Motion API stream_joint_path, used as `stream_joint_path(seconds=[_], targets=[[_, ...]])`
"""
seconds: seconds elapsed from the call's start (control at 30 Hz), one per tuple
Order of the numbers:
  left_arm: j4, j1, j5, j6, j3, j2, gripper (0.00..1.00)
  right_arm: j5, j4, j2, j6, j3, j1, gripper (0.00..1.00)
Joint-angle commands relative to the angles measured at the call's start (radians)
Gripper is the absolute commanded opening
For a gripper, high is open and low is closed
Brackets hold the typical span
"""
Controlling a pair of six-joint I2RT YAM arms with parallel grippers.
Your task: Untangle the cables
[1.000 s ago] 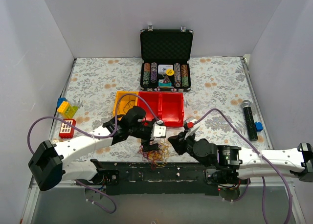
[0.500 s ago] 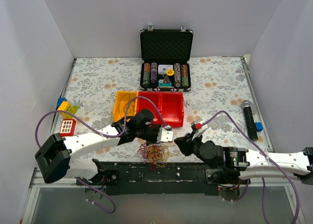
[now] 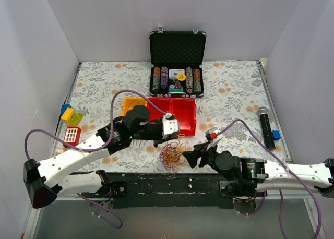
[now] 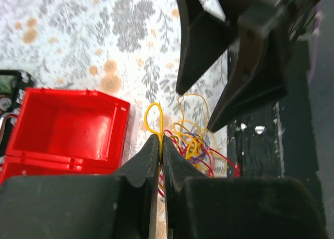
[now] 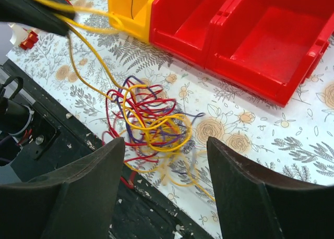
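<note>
The cables (image 3: 171,154) are one tangled bunch of red, yellow and purple wire near the table's front edge, also seen in the right wrist view (image 5: 151,119) and the left wrist view (image 4: 195,145). My left gripper (image 3: 158,140) is shut on a yellow cable; its tips (image 4: 160,140) pinch the strand, and a small loop sticks up above them. That strand runs taut from the bunch up to the left fingers (image 5: 31,9). My right gripper (image 3: 192,154) stands open just right of the bunch. Its tips (image 5: 166,142) are in the air and hold nothing.
A red two-part bin (image 3: 175,114) and a yellow bin (image 3: 131,109) stand just behind the bunch. An open case of poker chips (image 3: 177,64) is at the back. A microphone (image 3: 266,127) lies right, toy blocks (image 3: 70,116) left. The black front rail (image 3: 172,181) borders the bunch.
My left gripper has shut on a yellow strand and drawn it up. My right gripper has opened and let go. The bunch has shifted slightly away from the rail.
</note>
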Motion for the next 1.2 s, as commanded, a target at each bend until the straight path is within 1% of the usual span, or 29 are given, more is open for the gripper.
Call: stream_joint_path(seconds=[0.0, 0.1, 0.27, 0.4, 0.53, 0.77, 0.87, 1.03, 1.17], targets=[[-0.067, -0.005, 0.040, -0.120, 0.079, -0.081, 0.00, 0.000, 0.155, 0.053, -0.074, 0.041, 0.003, 0.75], [-0.079, -0.005, 0.055, -0.150, 0.100, -0.083, 0.00, 0.012, 0.204, 0.122, -0.119, 0.090, 0.003, 0.76], [-0.079, -0.005, 0.063, -0.164, 0.106, -0.093, 0.00, 0.027, 0.369, 0.182, -0.216, 0.100, 0.005, 0.77], [-0.088, -0.005, 0.064, -0.161, 0.109, -0.099, 0.00, 0.081, 0.422, 0.204, -0.255, 0.112, 0.008, 0.78], [-0.090, -0.005, 0.069, -0.163, 0.117, -0.104, 0.00, 0.081, 0.479, 0.230, -0.298, 0.116, 0.010, 0.78], [-0.088, -0.005, 0.081, -0.202, 0.163, -0.090, 0.00, 0.084, 0.629, 0.348, -0.371, 0.126, 0.010, 0.78], [-0.091, -0.005, 0.101, -0.224, 0.203, -0.084, 0.00, 0.118, 0.620, 0.408, -0.357, 0.133, 0.008, 0.77], [-0.105, -0.005, 0.127, -0.273, 0.312, -0.064, 0.00, 0.124, 0.628, 0.440, -0.323, 0.087, 0.005, 0.74], [-0.130, -0.005, 0.127, -0.279, 0.450, -0.034, 0.00, 0.113, 0.589, 0.460, -0.251, 0.044, 0.002, 0.70]])
